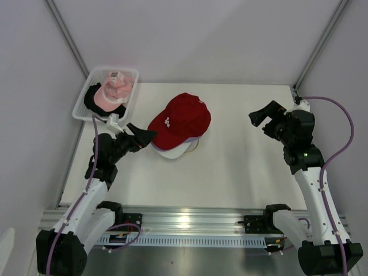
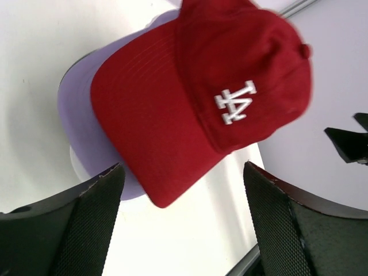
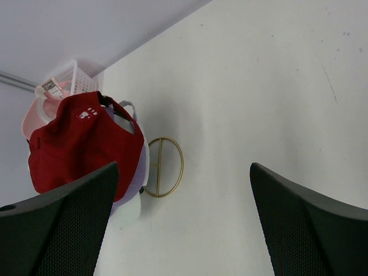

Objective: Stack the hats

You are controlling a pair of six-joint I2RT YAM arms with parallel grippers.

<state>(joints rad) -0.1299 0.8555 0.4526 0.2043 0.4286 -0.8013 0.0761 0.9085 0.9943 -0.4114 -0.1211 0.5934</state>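
Right wrist shows the gold stand that hats mostly hide overhead.

Flat white matte worktop, rectangular, closed in on three sides by plain pale grey-lavender wall panels: back panel, left panel, right panel. Slanted grey metal struts mark the rear corners, left strut and right strut. Ribbed silver aluminium rail runs along the near edge and carries a glare spot. Lighting is even and diffuse; shadows are soft. Faint thin scuffs show on the worktop in the right wrist view.
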